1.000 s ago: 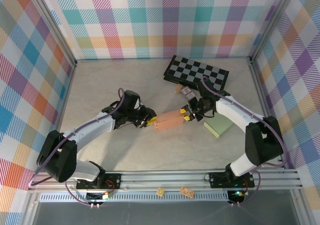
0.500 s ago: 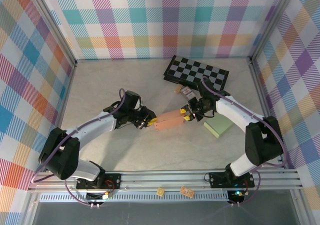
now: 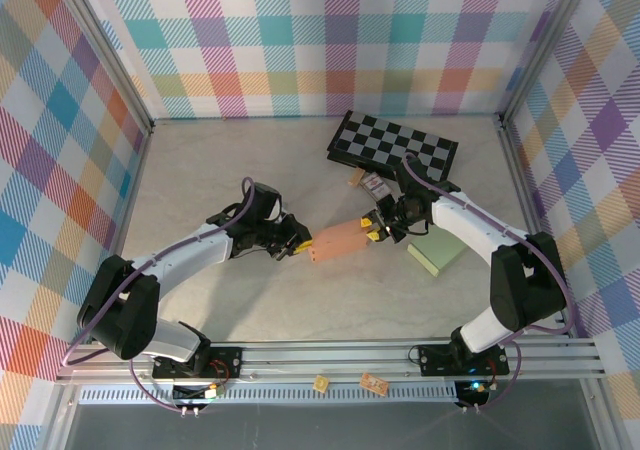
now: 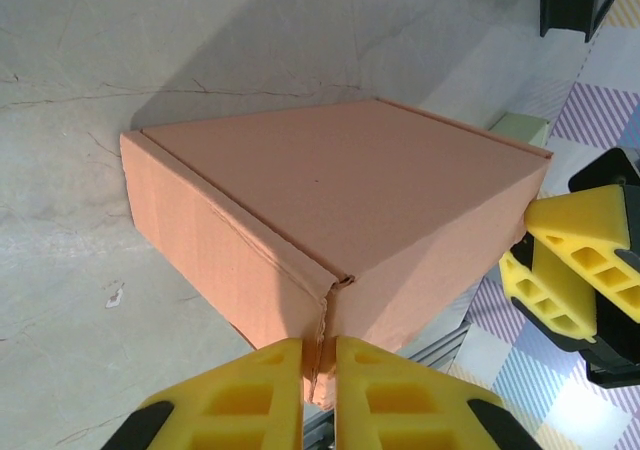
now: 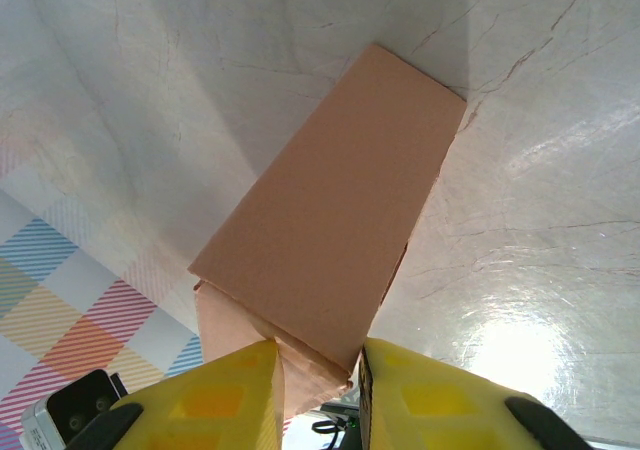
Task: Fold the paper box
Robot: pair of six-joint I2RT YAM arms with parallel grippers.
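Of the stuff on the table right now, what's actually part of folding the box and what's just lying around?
In the job: paper box; left gripper, closing on one end of it; right gripper, part open around the other end.
Lying about: checkerboard; green pad; small wooden piece by the checkerboard.

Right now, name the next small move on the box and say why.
Probably tighten the left tool on the corner seam of the paper box and press it flat. That corner edge looks crumpled and slightly gapped, while the right tool is part open at the opposite end.
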